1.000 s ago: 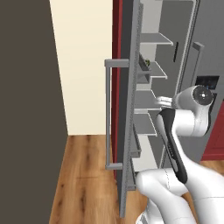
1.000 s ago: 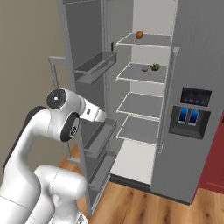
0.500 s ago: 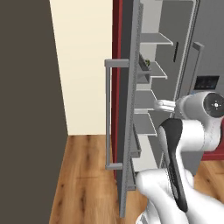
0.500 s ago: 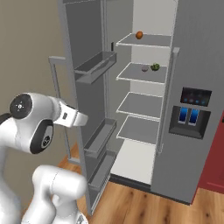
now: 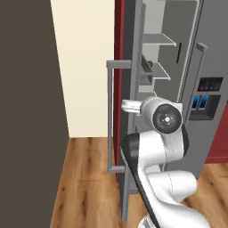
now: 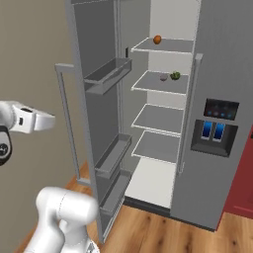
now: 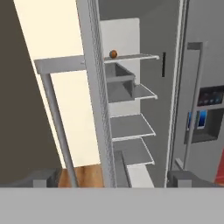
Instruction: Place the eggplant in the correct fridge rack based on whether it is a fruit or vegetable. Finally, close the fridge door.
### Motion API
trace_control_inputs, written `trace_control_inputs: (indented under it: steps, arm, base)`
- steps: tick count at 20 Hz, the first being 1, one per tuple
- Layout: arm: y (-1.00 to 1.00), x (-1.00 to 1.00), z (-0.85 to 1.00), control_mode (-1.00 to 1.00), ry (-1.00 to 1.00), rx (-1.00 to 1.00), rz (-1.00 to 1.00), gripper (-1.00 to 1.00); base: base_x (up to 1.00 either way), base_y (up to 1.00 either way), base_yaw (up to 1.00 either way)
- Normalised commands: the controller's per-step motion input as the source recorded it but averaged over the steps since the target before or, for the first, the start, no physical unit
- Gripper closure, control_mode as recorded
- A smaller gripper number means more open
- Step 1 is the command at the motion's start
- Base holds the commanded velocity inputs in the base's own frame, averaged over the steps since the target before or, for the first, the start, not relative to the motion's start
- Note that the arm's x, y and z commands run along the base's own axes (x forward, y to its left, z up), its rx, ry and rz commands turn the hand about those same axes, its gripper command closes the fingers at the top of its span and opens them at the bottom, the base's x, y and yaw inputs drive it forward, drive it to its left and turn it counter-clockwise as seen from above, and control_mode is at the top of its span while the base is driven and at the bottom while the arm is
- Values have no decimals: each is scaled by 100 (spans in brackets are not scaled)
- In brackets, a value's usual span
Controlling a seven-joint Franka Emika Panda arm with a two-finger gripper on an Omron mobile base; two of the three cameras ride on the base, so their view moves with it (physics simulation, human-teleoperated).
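The gripper (image 7: pixel 112 178) is spread wide and empty, facing the edge of the open door (image 6: pixel 94 123). The eggplant (image 6: pixel 163 77) sits on the rack (image 6: pixel 153 85). The door looks stiff and heavy — push its outer face near the handle (image 5: pixel 110 116).

Open fridge door (image 7: pixel 94 87), orange fruit (image 7: pixel 113 54) on top shelf (image 7: pixel 135 57)

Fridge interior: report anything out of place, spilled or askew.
Nothing stands out. The eggplant sits beside the round green vegetable on the fridge rack; the orange fruit is on the topmost shelf. The fridge door stands open.
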Motion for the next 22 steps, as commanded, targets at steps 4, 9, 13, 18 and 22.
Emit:
trace_control_inputs:
  steps: [4,9,13,18,22]
  arm:
    - [100,62,-30,-100,-25,-6,-16,-100]
    - [100,52,-11,-100,-23,-2,-30,-100]
    - [44,26,0,-100,-4,0,-20,-100]
    - [1,38,-26,-100,4,0,-7,-100]
    - [4,49,-20,-100,2,1,-16,-100]
  base:
    - [0,0,0]
    - [0,0,0]
    - [0,0,0]
    - [0,0,0]
    - [0,0,0]
